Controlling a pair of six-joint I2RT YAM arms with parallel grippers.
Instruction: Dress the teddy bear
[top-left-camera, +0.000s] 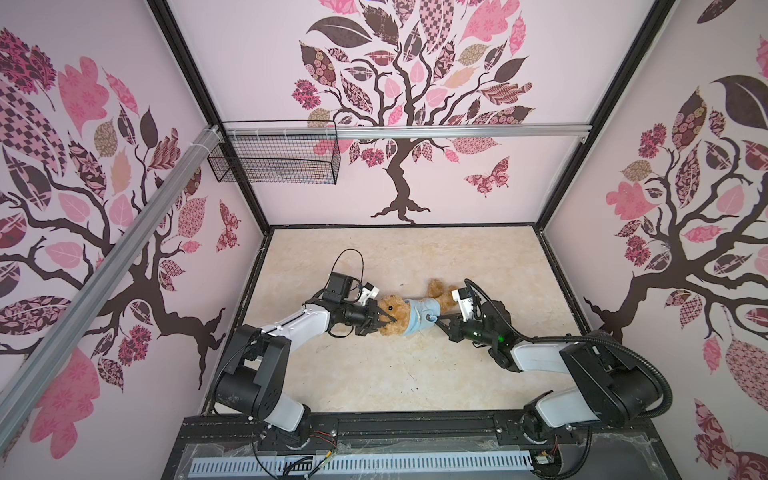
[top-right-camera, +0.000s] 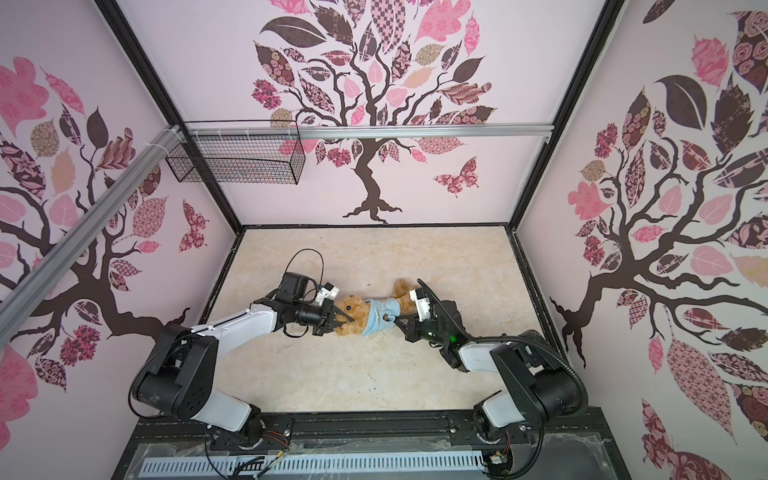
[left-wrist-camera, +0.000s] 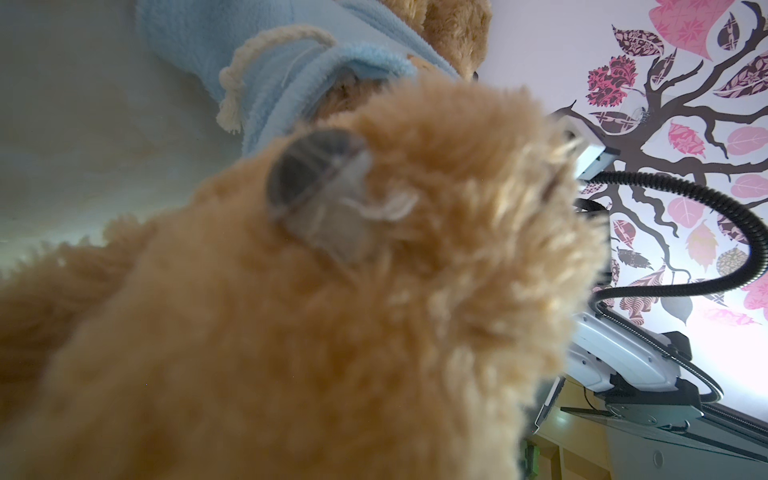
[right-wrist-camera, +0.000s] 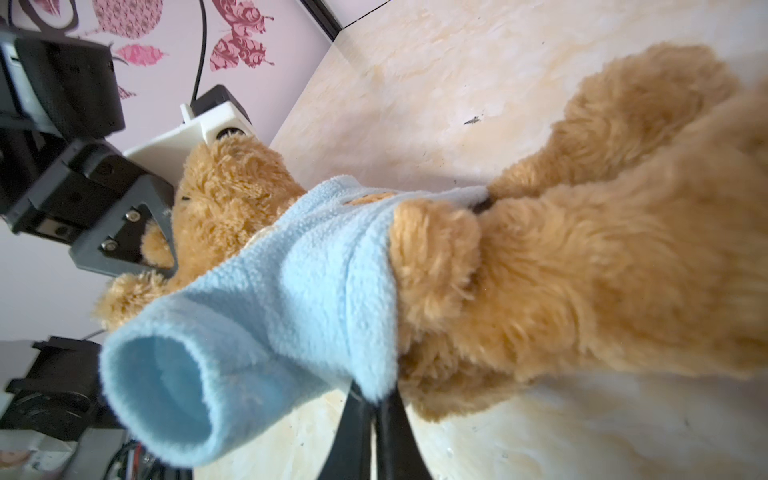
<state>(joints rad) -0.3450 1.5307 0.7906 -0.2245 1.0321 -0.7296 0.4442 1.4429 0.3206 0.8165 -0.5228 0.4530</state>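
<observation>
On table (top-left-camera: 374, 374), teddy bear (top-left-camera: 398, 309), shirt (top-left-camera: 422, 316) seemingly half-on

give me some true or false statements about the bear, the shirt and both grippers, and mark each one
1. The teddy bear lies on the table, head toward the left arm. True.
2. The blue shirt lies on the table apart from the bear. False: it is around the bear's torso.
3. The left gripper is shut on the bear's head. True.
4. The right gripper is open, touching nothing. False: it is shut on the shirt's hem.
5. No paw shows in the opening of the sleeve in the right wrist view. True.
</observation>
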